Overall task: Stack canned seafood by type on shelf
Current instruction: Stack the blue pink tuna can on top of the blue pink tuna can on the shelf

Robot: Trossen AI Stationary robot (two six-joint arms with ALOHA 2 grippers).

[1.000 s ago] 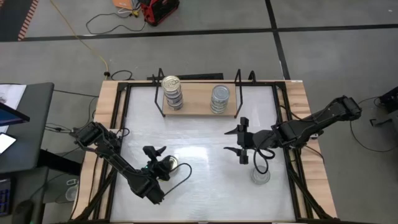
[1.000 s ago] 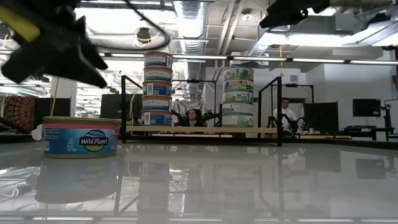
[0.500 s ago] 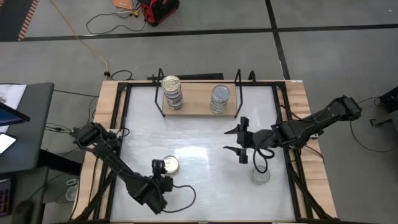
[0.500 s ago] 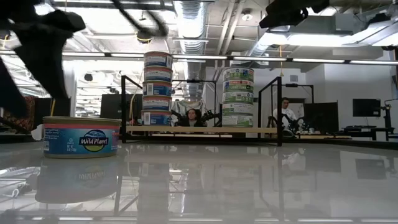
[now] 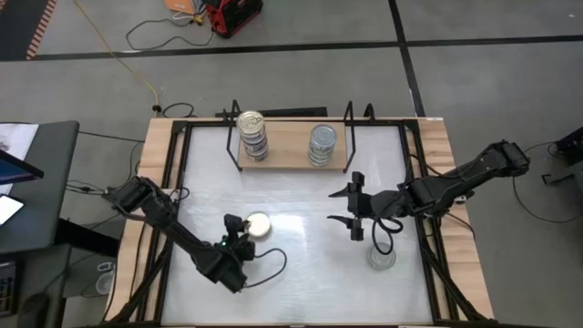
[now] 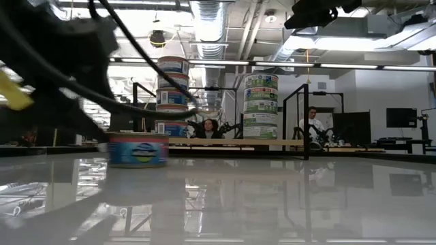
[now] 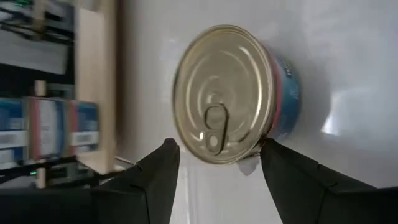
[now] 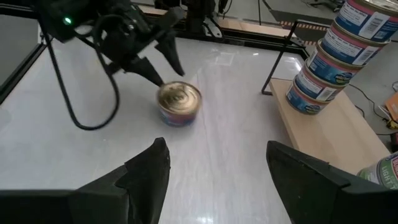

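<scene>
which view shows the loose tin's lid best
The left wrist view: the tin fills it, gold pull-tab lid facing the camera. The high view shows the lid small, the right wrist view at a slant, the low view only its side.

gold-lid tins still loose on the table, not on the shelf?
1: the gold-lid tin sits on the white tabletop, at the left gripper. Others stand stacked on the shelf.
</scene>
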